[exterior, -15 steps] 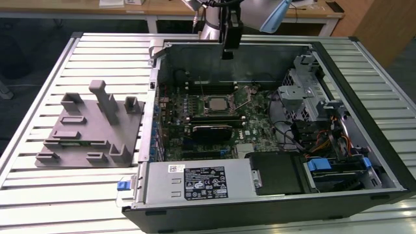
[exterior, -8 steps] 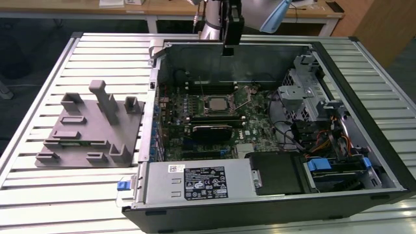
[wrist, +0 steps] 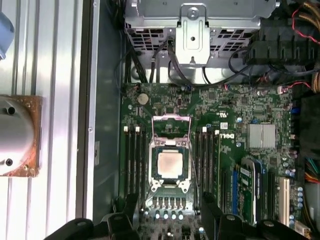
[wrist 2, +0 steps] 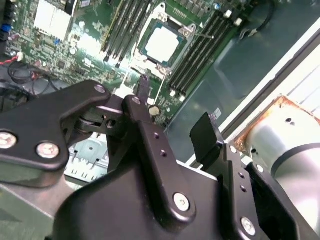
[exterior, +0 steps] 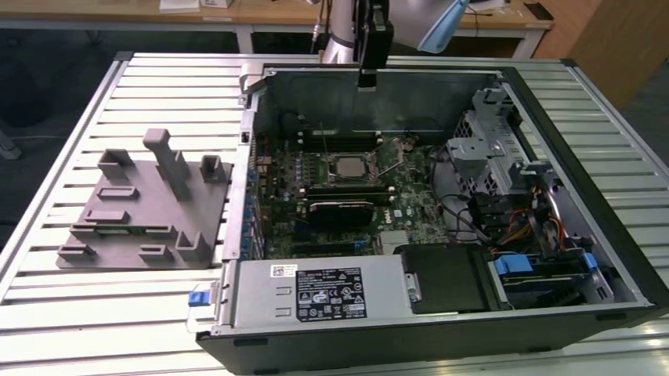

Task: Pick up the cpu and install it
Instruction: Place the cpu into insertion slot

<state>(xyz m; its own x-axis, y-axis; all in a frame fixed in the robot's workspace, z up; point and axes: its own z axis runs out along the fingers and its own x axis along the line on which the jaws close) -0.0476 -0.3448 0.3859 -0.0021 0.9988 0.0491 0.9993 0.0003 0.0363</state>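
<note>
Silver-topped cpu (exterior: 346, 166) lying flat inside the black-framed socket (wrist: 171, 186), near the middle of the green motherboard (exterior: 408, 196). Bright square lid facing up, thin rim around it, nothing resting on top. Dark memory slots (wrist: 134, 165) in rows on both sides of the socket.

Black tool (exterior: 368, 83) hanging from the arm (exterior: 340, 39) over the case wall at the top of the exterior view, well above the board and well apart from the cpu. Fingers (wrist 2: 143, 87) spread wide in both wrist views, nothing pinched between them.

Same chip (wrist: 170, 164) in the first wrist view, just beyond the gap between the two fingers of the tool (wrist: 170, 212). In the second wrist view, tool (wrist 2: 173, 100) in the foreground and cpu (wrist 2: 162, 42) far behind it, small and bright in its frame.

Open black computer case (exterior: 418, 345) lying on its side on a slatted metal counter (exterior: 105, 313). Grey metal drive cage (exterior: 491, 141) along the exterior view's right of the board, labelled power supply (exterior: 313, 290) at the near end. Grey plastic fixture (exterior: 146, 211) with upright blocks on the counter to the exterior view's left, beside the case and not touching it.
</note>
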